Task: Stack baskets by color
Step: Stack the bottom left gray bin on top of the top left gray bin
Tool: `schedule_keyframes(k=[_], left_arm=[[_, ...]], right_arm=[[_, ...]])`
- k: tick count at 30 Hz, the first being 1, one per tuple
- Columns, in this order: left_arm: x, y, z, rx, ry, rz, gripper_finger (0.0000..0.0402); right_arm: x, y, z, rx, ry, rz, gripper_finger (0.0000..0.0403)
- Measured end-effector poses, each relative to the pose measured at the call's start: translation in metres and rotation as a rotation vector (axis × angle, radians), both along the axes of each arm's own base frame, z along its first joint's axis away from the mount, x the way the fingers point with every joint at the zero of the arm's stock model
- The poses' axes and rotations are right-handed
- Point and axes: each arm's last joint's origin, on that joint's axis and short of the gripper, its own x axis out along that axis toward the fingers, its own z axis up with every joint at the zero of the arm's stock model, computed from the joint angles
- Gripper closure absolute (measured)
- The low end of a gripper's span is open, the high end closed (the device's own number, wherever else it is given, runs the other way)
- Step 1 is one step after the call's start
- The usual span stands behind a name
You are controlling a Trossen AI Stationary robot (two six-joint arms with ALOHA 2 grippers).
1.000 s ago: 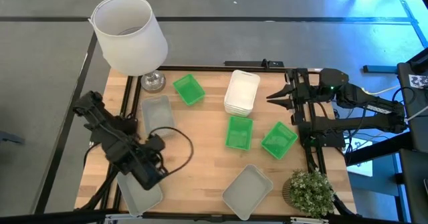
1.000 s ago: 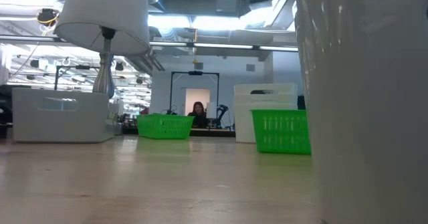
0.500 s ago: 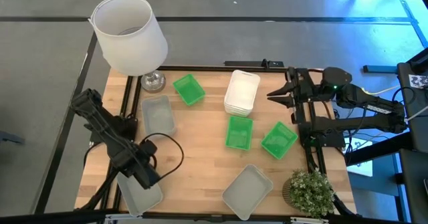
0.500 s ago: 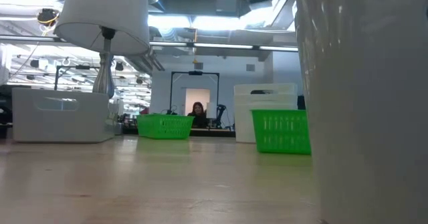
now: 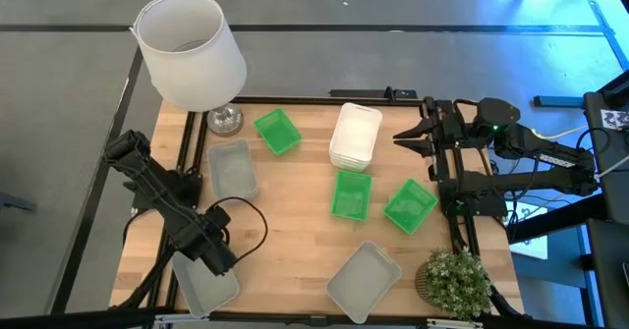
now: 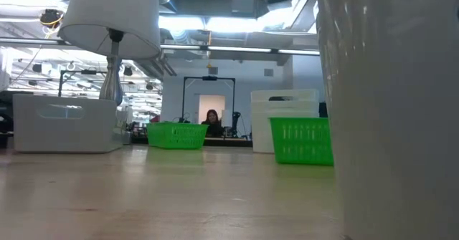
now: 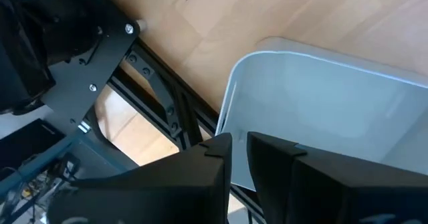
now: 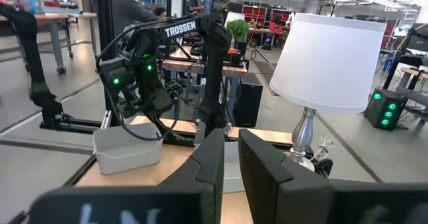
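- The left gripper point(image 5: 218, 261) had drawn back toward seven o'clock, over the translucent grey rectangular plastic basket point(image 5: 204, 285) at the tabletop's point(image 5: 295, 241) corner.
- Its fingers stood nearly together, gripping nothing visible; grey stacking seemed unfinished.
- The right gripper's point(image 5: 401, 138) fingers: nearly together, holding nothing.

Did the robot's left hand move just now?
Yes. The left gripper slid a little toward the table's front-left corner, over the grey basket there.

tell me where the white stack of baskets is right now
In the high view the white stack of baskets sits at the table's far middle, between a green basket and the right claw.
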Motion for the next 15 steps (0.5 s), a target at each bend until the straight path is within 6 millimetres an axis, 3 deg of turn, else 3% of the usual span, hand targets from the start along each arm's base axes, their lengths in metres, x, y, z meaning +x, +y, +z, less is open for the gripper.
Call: schedule_keyframes(k=[5, 15], left_arm=[[0.0002, 0.0001, 0.0, -0.002, -0.004, -0.029, 0.0397], [0.0025, 0.0016, -0.0005, 0.023, -0.043, -0.085, 0.0346]], right_arm=[[0.0, 0.0, 0.0003, 0.005, -0.003, 0.0, 0.0354], [0.0, 0.0, 0.0002, 0.001, -0.002, 0.001, 0.0354]])
